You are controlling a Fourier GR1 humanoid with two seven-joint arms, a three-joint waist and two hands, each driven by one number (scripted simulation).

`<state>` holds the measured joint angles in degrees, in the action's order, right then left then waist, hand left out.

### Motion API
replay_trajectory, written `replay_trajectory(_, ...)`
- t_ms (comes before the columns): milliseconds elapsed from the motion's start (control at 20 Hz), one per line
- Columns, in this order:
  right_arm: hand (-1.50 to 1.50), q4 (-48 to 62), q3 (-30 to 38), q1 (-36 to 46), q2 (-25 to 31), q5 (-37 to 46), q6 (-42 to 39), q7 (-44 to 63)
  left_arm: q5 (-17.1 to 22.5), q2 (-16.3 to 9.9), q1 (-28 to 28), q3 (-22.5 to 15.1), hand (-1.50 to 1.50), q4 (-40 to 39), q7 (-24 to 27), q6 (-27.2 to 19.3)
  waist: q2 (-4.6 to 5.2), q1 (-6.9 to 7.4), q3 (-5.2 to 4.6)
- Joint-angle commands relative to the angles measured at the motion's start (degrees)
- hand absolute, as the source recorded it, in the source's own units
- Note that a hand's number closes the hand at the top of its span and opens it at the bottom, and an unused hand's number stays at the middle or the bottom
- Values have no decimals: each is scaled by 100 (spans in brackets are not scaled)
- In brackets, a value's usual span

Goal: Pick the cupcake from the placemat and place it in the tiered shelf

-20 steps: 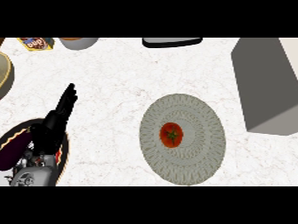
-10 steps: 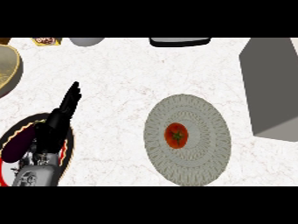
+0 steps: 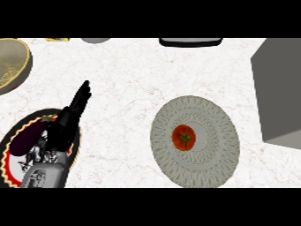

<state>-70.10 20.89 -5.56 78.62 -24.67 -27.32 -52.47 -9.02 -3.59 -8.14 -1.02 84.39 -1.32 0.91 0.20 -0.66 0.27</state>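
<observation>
Bowl: we see a tan bowl at the far left of the table, about 10 o'clock from our left hand.
Plate: a dark plate with a red, toothed rim lies at the lower left, under our left forearm.
Left hand: our black left hand hovers over the plate's right edge, fingers straight and pressed together, pointing toward 1 o'clock, holding nothing.
Placemat: a round grey woven placemat lies right of centre, well apart from the hand, at its 3 o'clock.
Cupcake: the red-topped cupcake sits at the placemat's middle.
Tiered shelf: a grey block, the tiered shelf, stands at the cupcake's 2 o'clock, by the right edge.
</observation>
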Motion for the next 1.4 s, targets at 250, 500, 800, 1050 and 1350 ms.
replay_trajectory(250,150,970,64,431,315,-629,-1556,-841,-69,143,-267,-211,0,60,-266,21,31,248,4)
replay_trajectory(500,150,937,-139,862,278,-555,-1186,-771,47,-62,-256,-33,0,-37,-9,179,49,363,-7)
replay_trajectory(800,150,983,-445,1328,47,-388,-886,-799,123,-97,-506,48,0,-86,-220,243,60,370,-9)
replay_trajectory(1050,150,891,-648,1933,-281,-30,-179,-1067,2,57,-370,-163,0,-53,-131,185,56,433,-7)
replay_trajectory(1350,150,1126,-1325,2711,-919,328,192,-724,-143,111,-532,-200,0,-199,-184,65,77,454,-15)
